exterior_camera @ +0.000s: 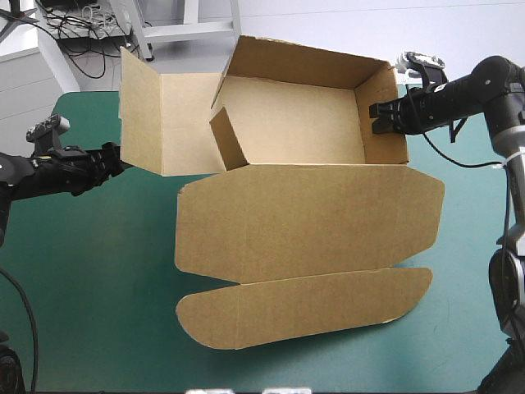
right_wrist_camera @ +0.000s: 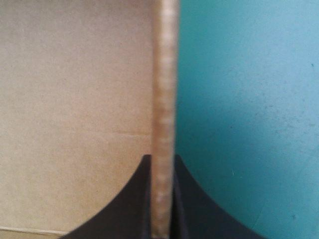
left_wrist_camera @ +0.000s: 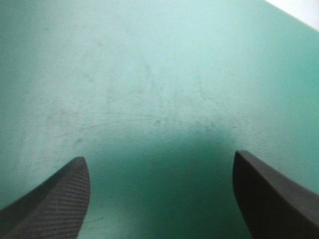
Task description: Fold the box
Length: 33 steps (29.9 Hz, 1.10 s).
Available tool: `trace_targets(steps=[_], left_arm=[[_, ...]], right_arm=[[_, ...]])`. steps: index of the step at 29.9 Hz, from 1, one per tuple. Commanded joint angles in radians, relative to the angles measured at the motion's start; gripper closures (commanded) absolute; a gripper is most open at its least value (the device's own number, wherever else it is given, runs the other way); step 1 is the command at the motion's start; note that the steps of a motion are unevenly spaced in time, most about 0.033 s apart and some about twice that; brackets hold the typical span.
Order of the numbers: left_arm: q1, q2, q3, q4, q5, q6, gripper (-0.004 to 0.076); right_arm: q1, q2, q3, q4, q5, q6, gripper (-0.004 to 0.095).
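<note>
Teal-green covered table, pale grey floor beyond its far edge, dark cables, grey metal frame

From above and behind, you overlook the whole table. The right wrist camera hugs the same box wall. The left looks closely onto the teal-green cover.

The box is matt brown board; the teal-green cover looks smooth, faintly scuffed.

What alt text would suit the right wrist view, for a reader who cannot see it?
The right end effector is shut on the thin edge of a raised wall of the brown cardboard box. Brown board fills the view on one side of that edge, and the bare teal-green table cover lies on the other.
</note>
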Motion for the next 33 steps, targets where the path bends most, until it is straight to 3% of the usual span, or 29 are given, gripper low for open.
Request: trace_targets(steps=[1, 8, 13, 17, 21, 33], left_arm=[[0.001, -0.032, -0.031, -0.202, 0.023, 0.09, 0.0157], [0.001, -0.032, -0.031, -0.431, 0.197, 0.227, 0.0157], [0.001, -0.032, -0.031, -0.446, 0.283, 0.249, 0.0157], [0.001, -0.041, -0.031, -0.446, 0.339, 0.251, 0.0157], [0.001, -0.053, -0.031, -0.448, 0.365, 0.251, 0.0157], [0.001, -0.101, -0.031, -0.446, 0.365, 0.251, 0.016]], right_arm=[[0.013, -0.058, -0.024, 0.088, 0.01, -0.014, 0.0927], [0.074, -0.034, -0.024, 0.081, 0.008, -0.014, 0.0926], [0.12, -0.015, -0.024, 0.078, -0.015, -0.008, 0.0926], [0.159, -0.005, -0.024, 0.004, -0.044, 0.022, 0.0926], [0.202, 0.011, -0.024, -0.063, -0.058, 0.053, 0.0926], [0.31, 0.047, -0.024, -0.082, -0.159, 0.102, 0.0926]])
